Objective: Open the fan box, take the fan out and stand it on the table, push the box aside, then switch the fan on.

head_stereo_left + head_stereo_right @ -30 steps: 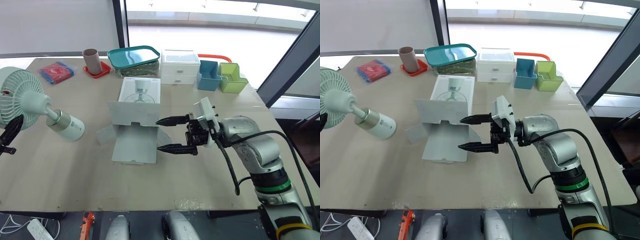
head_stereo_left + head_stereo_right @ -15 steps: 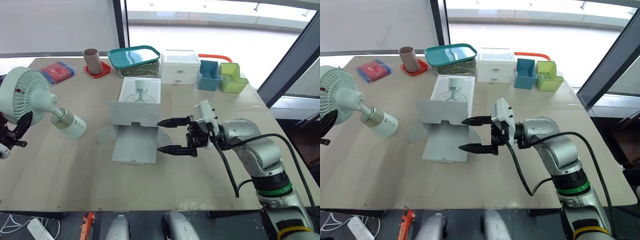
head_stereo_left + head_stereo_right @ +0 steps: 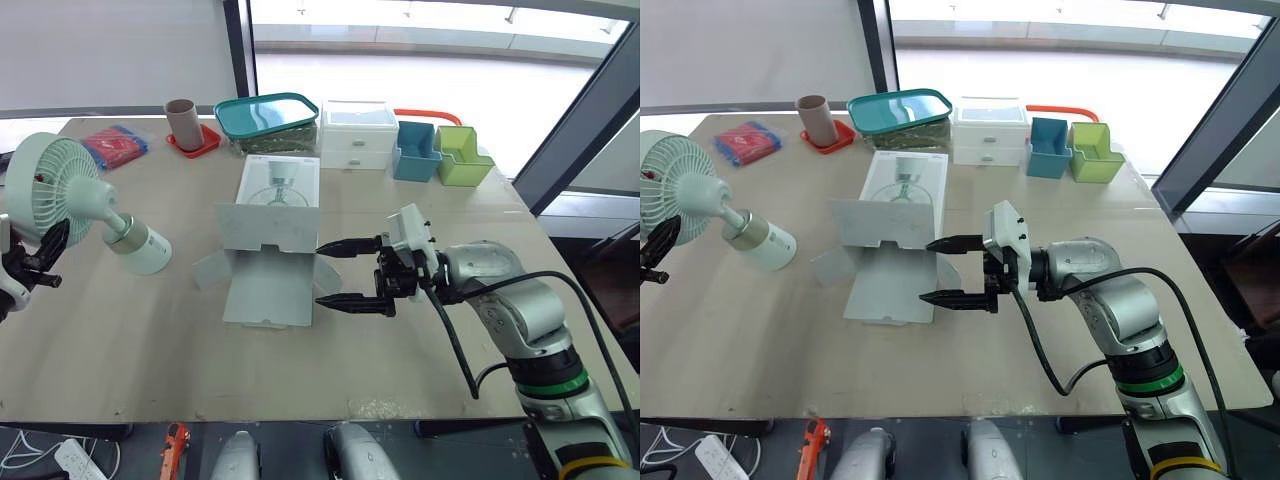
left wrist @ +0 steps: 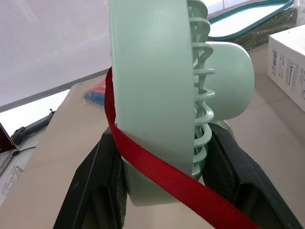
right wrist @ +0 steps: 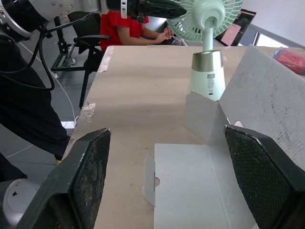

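The fan [image 3: 62,187] has tipped further up over the last second. Its head is higher now, and its base rests on the table [image 3: 400,370], left of the open box [image 3: 270,245]. Standing it is therefore under way but not finished.

The fan's long axis still slants from the base, on the box side, up to the head at the left (the face apparently points away from the box).

The left gripper [image 4: 162,191] clamps the head rim. The right gripper [image 3: 322,274] is spread wide and empty beside the box flap.

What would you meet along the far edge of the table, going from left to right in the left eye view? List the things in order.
red packet → cup → teal tub → white drawers → blue bin → green bin
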Robot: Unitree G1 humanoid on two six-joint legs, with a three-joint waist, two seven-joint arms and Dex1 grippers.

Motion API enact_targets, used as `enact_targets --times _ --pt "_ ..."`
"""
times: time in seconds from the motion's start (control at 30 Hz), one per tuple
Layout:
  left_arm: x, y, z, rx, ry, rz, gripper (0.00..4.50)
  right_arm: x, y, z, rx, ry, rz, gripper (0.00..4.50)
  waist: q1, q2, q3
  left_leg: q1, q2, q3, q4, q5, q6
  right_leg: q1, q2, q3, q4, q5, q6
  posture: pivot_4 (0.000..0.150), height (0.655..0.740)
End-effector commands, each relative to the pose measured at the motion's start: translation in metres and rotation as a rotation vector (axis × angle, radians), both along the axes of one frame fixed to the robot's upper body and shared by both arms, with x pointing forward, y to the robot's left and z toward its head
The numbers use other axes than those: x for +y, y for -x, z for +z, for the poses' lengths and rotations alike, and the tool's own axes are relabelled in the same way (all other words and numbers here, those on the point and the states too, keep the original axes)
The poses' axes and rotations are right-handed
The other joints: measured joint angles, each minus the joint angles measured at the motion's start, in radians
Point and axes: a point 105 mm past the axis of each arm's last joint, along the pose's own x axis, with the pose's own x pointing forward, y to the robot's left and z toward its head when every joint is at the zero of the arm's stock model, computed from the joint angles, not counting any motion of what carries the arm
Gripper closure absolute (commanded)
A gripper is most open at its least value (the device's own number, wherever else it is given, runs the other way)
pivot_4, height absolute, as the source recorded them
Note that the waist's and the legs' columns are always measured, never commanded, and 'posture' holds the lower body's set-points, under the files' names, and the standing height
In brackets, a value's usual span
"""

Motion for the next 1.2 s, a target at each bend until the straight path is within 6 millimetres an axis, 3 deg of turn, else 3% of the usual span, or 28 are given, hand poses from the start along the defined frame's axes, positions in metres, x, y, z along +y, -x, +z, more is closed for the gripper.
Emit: enact_targets --times 0.03,0.07,0.13,0.23,0.27,0.7,1.2 --pt "0.006 -0.004 -0.001 0.004 0.029 0.045 2.84 -0.001 0.004 0.009 -0.051 -0.009 0.01 0.61 0.0 0.0 0.0 0.0 0.0 0.0 0.0 0.0 0.0 0.0 0.0 0.0 0.0 0.0 0.0 0.15 0.74" --pt "0.007 -0.004 0.0 0.0 0.028 0.051 2.04 -0.001 0.004 0.009 -0.051 -0.008 0.01 0.61 0.0 0.0 0.0 0.0 0.0 0.0 0.0 0.0 0.0 0.0 0.0 0.0 0.0 0.0 0.0 0.15 0.74" --pt "0.009 -0.004 0.001 -0.003 0.021 0.063 1.28 0.0 0.004 0.008 -0.05 -0.008 0.008 0.61 0.0 0.0 0.0 0.0 0.0 0.0 0.0 0.0 0.0 0.0 0.0 0.0 0.0 0.0 0.0 0.15 0.74" --pt "0.009 -0.005 0.003 -0.008 0.02 0.063 0.57 0.0 0.003 0.008 -0.052 -0.009 0.005 0.61 0.0 0.0 0.0 0.0 0.0 0.0 0.0 0.0 0.0 0.0 0.0 0.0 0.0 0.0 0.0 0.15 0.74" --pt "0.008 -0.005 0.003 -0.009 0.02 0.059 0.07 0.0 0.003 0.008 -0.053 -0.008 0.005 0.61 0.0 0.0 0.0 0.0 0.0 0.0 0.0 0.0 0.0 0.0 0.0 0.0 0.0 0.0 0.0 0.15 0.74" --pt "0.009 -0.003 0.019 -0.069 0.007 0.079 0.07 0.001 0.003 0.006 -0.058 -0.003 0.004 0.61 0.0 0.0 0.0 -0.001 0.0 0.0 0.0 0.0 0.0 -0.001 0.0 0.0 0.0 0.0 0.0 0.15 0.74" --pt "-0.02 0.019 0.044 -0.161 0.006 -0.031 0.07 -0.001 0.001 0.008 -0.061 0.005 0.011 0.61 0.0 0.0 0.0 -0.001 0.0 0.0 0.0 0.0 0.0 -0.001 0.0 0.0 0.0 0.0 0.0 0.15 0.74"
